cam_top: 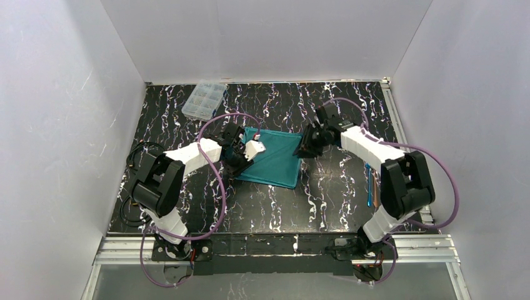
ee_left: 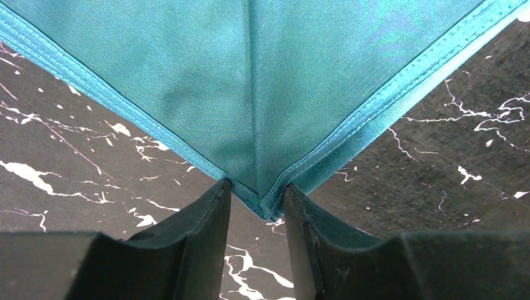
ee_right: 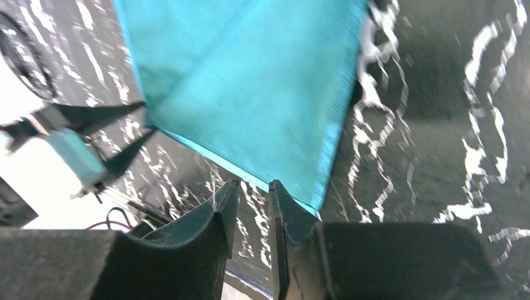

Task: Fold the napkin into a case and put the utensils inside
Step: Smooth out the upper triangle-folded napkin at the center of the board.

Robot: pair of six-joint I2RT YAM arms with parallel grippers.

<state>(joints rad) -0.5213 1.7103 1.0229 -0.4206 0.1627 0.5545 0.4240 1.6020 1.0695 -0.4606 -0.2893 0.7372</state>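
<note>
At one corner of the teal-green square cloth napkin point(cam_top: 272, 159), your left tool stood parted and your right tool moved, also parted, above the right edge, seemingly ready to fold.

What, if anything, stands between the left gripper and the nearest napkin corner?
Nothing visible does. In the left wrist view, the corner tip of the napkin lies in the gap between the open fingers of the left gripper, on the table.

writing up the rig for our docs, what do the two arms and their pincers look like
The left arm and right arm match: white shells, black joints. A purple cable loops along each. The left pincer and right pincer each have two dark, wedge-shaped fingers.
</note>
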